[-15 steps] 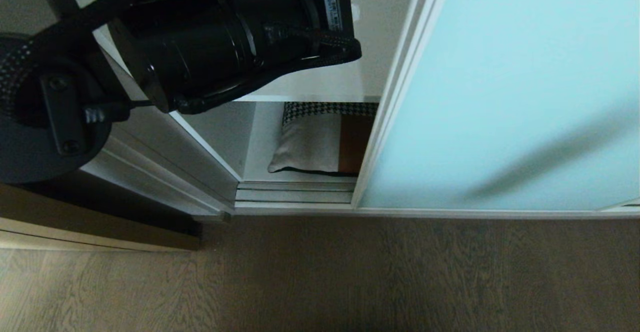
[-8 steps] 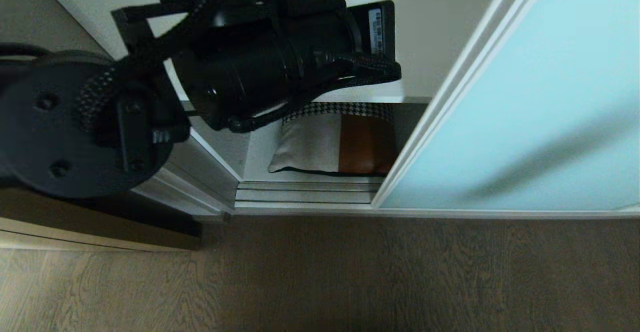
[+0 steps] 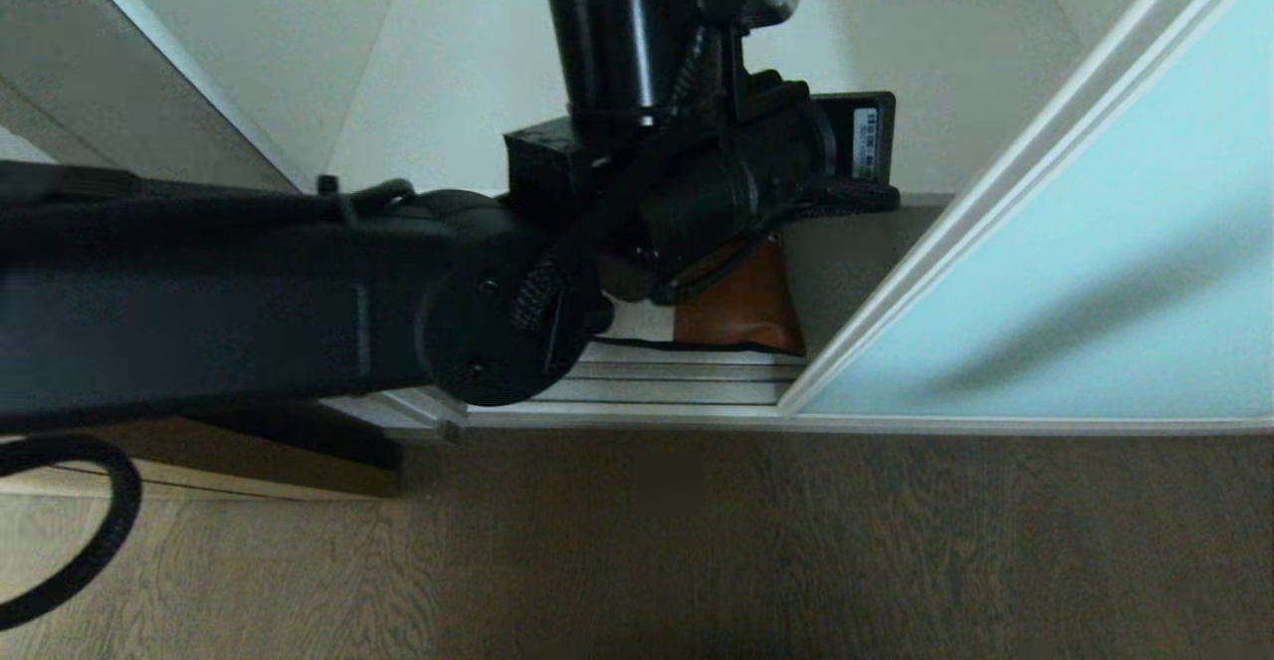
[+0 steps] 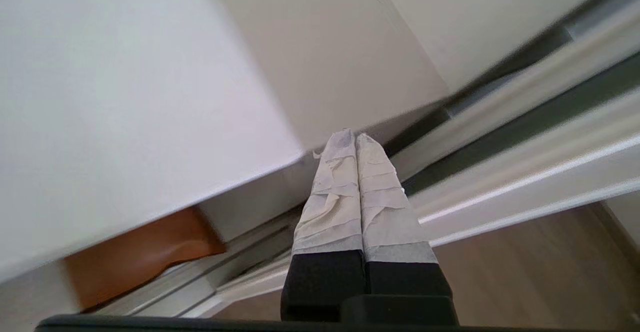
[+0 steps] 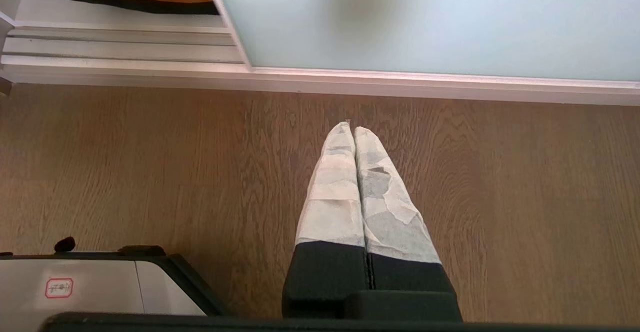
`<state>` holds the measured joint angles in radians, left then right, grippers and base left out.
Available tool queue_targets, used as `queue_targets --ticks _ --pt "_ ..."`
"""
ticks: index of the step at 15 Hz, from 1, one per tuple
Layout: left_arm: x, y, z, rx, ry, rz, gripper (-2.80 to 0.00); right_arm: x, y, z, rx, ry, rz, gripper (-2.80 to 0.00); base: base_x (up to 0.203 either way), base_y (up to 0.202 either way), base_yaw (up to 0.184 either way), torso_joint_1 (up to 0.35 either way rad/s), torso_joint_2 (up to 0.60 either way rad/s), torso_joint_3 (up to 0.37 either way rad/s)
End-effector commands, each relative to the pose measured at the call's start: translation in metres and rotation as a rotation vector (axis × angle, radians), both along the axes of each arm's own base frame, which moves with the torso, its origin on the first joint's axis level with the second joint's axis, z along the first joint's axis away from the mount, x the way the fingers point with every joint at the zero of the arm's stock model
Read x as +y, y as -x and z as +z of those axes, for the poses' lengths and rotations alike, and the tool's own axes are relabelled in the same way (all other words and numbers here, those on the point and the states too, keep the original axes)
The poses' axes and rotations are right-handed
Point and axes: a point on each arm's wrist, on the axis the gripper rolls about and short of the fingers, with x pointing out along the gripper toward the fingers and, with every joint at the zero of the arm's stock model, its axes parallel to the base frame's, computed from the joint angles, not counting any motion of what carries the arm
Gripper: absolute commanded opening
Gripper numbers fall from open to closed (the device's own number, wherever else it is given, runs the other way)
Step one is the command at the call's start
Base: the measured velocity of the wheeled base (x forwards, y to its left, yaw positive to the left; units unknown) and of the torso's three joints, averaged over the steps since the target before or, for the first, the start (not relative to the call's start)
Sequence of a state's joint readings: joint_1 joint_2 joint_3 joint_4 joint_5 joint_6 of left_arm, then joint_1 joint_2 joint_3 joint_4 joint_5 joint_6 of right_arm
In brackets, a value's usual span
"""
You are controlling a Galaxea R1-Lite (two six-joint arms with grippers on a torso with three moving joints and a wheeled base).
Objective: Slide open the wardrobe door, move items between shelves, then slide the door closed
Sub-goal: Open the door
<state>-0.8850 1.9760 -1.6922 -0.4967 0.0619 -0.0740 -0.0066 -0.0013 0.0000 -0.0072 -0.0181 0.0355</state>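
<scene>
The sliding wardrobe door point(image 3: 1095, 272), frosted aqua glass in a silver frame, stands partly open on the right. In the gap lies the cushion, of which only the rust-orange panel point(image 3: 748, 314) and part of the off-white one show past my left arm. That arm reaches across from the left into the opening. My left gripper point(image 4: 355, 134) is shut and empty, its taped fingers point(image 4: 380, 207) pointing at the front edge of a white shelf point(image 4: 125, 121), with the cushion's orange corner point(image 4: 140, 252) under that board. My right gripper point(image 5: 354, 127) hangs shut and empty over the wood floor, in front of the door point(image 5: 425, 16).
Silver floor tracks point(image 3: 677, 381) run along the wardrobe's sill. A tan wooden door edge point(image 3: 199, 471) stands at the left on the brown floor point(image 3: 746, 541). A black cable point(image 3: 90, 541) loops at the lower left. The robot's base point(image 5: 75, 287) sits beside the right gripper.
The door has slid to the right, widening the opening. My left arm has swung rightward and deeper into the wardrobe, now covering most of the cushion. The right arm has not moved.
</scene>
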Motion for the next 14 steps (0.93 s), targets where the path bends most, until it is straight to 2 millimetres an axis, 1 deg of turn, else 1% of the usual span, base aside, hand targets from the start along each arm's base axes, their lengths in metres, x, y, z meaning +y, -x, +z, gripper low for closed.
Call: queue_targets --ticks 1,4,6,8,10,11,14 --pt "-0.029 -0.006 -0.024 0.015 -0.015 -0.026 -2.80 0.000 0.000 0.000 0.002 0.000 -0.001 -2.80 0.000 0.000 0.000 0.000 0.00 0.000" --pt "-0.056 -0.004 -0.044 0.022 -0.026 -0.062 -2.80 0.000 0.000 0.000 0.002 -0.001 0.000 -2.80 0.000 0.000 0.000 0.000 0.00 0.000" --pt "-0.076 0.004 -0.051 0.016 -0.017 -0.089 -2.80 0.000 0.000 0.000 0.002 0.000 0.000 -2.80 0.000 0.000 0.000 0.000 0.00 0.000" --pt "-0.093 0.016 -0.053 0.009 -0.003 -0.110 -2.80 0.000 0.000 0.000 0.002 0.000 0.000 -2.80 0.000 0.000 0.000 0.000 0.00 0.000" --pt "-0.107 0.020 -0.060 0.007 -0.002 -0.124 -2.80 0.000 0.000 0.000 0.002 0.000 -0.001 -2.80 0.000 0.000 0.000 0.000 0.00 0.000" --pt "-0.114 0.026 -0.065 0.010 -0.012 -0.139 -2.80 0.000 0.000 0.000 0.002 0.000 -0.001 -2.80 0.000 0.000 0.000 0.000 0.00 0.000" --pt "-0.126 0.029 -0.083 0.024 -0.042 -0.156 -2.80 0.000 0.000 0.000 0.002 0.000 -0.001 -2.80 0.000 0.000 0.000 0.000 0.00 0.000"
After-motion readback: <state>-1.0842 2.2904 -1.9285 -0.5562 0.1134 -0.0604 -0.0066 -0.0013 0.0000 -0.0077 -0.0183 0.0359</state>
